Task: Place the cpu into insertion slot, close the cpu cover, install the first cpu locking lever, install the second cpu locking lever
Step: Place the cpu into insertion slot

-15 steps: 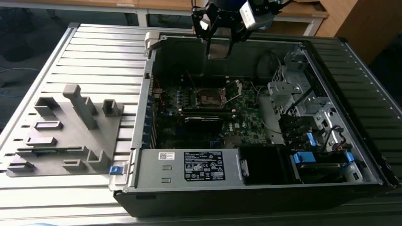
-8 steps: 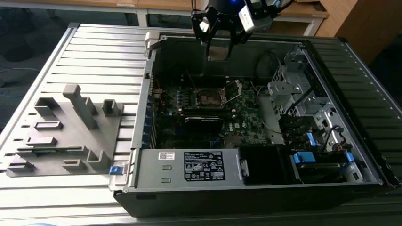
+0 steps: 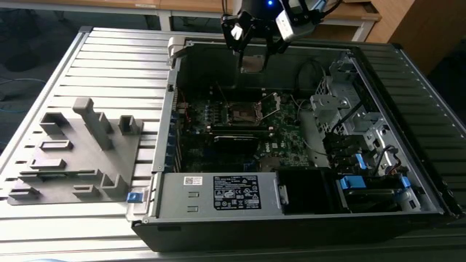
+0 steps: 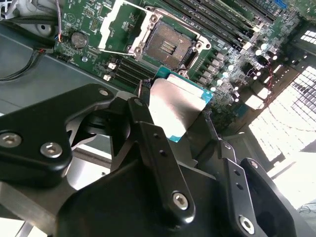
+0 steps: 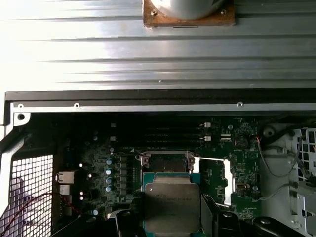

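currently gripper [image 4: 175, 118] clamped on cpu [image 5: 172, 206], held above bare socket [image 4: 168, 45]; cpu cover [image 4: 106, 29] apparently flipped open.

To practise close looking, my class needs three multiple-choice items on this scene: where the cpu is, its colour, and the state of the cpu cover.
1. Where is the cpu? A lying in the socket. B held in the tool above the open computer case. C resting on the cpu cover.
2. What colour is the cpu's top? A silver-grey. B red. C black.
3. How does the cpu cover stand? A shut over the socket. B taken off. C swung open beside the bare socket.
Answers: 1 B, the tool grips it over the case; 2 A, both wrist views show dull metal; 3 C, the frame lies swung clear of the empty socket.
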`<state>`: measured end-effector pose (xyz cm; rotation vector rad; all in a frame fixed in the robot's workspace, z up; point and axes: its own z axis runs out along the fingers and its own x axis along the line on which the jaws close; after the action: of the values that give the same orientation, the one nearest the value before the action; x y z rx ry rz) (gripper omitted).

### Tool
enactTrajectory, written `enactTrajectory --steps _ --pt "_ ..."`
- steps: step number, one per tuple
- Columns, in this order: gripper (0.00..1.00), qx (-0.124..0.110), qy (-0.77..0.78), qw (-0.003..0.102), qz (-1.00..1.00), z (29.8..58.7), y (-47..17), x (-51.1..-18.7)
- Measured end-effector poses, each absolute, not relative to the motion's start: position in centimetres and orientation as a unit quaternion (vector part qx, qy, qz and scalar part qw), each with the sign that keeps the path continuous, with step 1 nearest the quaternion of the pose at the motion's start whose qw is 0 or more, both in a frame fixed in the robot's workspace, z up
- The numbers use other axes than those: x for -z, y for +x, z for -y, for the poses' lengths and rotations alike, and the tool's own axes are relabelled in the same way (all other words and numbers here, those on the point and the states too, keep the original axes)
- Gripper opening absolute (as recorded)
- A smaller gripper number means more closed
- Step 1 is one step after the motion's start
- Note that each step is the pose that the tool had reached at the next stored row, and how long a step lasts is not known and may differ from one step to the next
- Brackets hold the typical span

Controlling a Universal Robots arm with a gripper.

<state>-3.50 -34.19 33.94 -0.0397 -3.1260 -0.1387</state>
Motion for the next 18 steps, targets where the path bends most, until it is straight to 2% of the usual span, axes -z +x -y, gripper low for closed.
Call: enactTrajectory --steps 18 --pt "0.54 0.043 -0.013 0.006 0.999 34.19 -3.52 -33.05"
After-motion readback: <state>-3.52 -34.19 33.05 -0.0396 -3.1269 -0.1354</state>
